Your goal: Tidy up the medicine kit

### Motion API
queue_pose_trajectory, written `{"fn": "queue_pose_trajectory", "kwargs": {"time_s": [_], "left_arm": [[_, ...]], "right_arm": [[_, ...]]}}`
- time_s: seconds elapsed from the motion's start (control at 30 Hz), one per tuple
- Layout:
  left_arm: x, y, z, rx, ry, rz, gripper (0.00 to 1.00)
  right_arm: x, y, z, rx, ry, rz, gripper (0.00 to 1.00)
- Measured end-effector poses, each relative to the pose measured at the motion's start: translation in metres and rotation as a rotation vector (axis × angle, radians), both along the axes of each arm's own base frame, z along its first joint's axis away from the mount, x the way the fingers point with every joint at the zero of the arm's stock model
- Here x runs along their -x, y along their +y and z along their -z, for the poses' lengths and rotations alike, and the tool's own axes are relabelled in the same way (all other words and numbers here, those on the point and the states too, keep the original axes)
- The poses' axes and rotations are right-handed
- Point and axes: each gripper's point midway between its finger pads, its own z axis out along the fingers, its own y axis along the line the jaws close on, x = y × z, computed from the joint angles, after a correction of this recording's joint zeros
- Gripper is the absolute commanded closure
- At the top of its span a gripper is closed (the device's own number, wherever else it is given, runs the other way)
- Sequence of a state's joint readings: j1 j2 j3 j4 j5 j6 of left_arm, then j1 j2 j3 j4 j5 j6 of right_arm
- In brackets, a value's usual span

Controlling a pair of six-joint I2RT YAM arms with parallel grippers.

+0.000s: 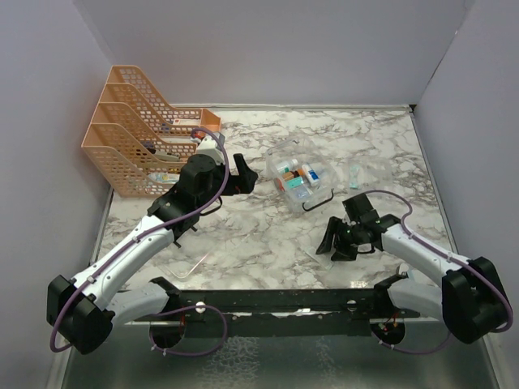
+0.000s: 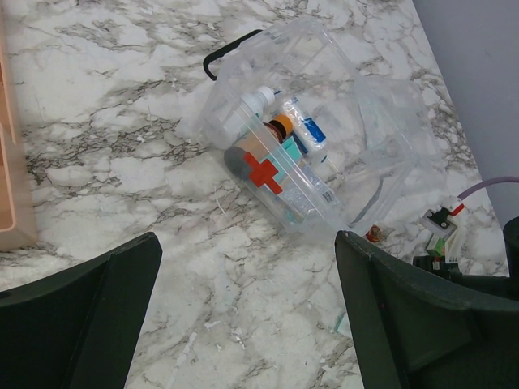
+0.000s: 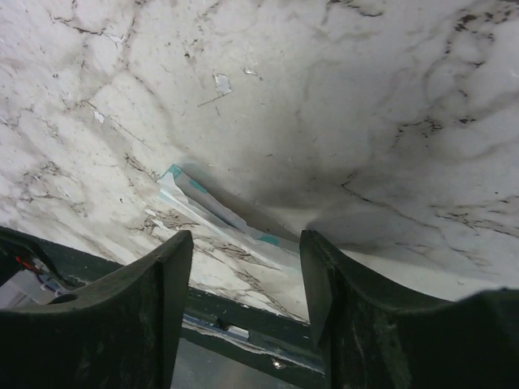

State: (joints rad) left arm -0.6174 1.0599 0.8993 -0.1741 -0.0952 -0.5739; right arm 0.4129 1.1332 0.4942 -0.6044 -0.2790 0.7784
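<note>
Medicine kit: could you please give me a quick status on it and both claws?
Left claw open, short of the medicine kit. Right claw open, astride a flat packet near the table edge. Kit holds items; nothing blocking it.

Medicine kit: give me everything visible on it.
The medicine kit is a clear plastic box with rounded corners and a black U-shaped handle, sitting skewed on the marble table. Inside: a white-capped bottle, an orange-capped bottle, a tube; a red cross marks the box's side. A clear panel, likely its lid, lies open at its side. Nothing else touches it.
</note>
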Motion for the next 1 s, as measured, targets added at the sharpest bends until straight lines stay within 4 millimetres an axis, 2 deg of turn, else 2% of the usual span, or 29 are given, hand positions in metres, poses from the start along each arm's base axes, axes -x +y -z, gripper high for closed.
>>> {"fn": "queue_pose_trajectory", "kwargs": {"time_s": [0.37, 0.47, 0.57, 0.67, 0.87, 1.0], "left_arm": [[0.0, 0.0, 0.001, -0.002, 0.004, 0.001, 0.09], [0.0, 0.0, 0.001, -0.002, 0.004, 0.001, 0.09], [0.0, 0.0, 0.002, -0.003, 0.004, 0.001, 0.09], [-0.001, -0.001, 0.0, -0.002, 0.001, 0.001, 0.09], [-0.001, 0.0, 0.0, -0.006, -0.001, 0.002, 0.09], [0.0, 0.0, 0.001, -0.01, 0.002, 0.003, 0.09]], "right_arm": [[0.01, 0.015, 0.008, -0.009, -0.004, -0.063, 0.84], [0.01, 0.018, 0.01, -0.015, -0.014, -0.071, 0.83], [0.01, 0.021, 0.01, -0.021, -0.026, -0.085, 0.71], [0.008, 0.025, 0.007, -0.031, -0.049, -0.103, 0.66], [0.005, 0.033, 0.006, -0.037, -0.076, -0.134, 0.66], [0.001, 0.041, 0.006, -0.041, -0.083, -0.153, 0.71]]}}
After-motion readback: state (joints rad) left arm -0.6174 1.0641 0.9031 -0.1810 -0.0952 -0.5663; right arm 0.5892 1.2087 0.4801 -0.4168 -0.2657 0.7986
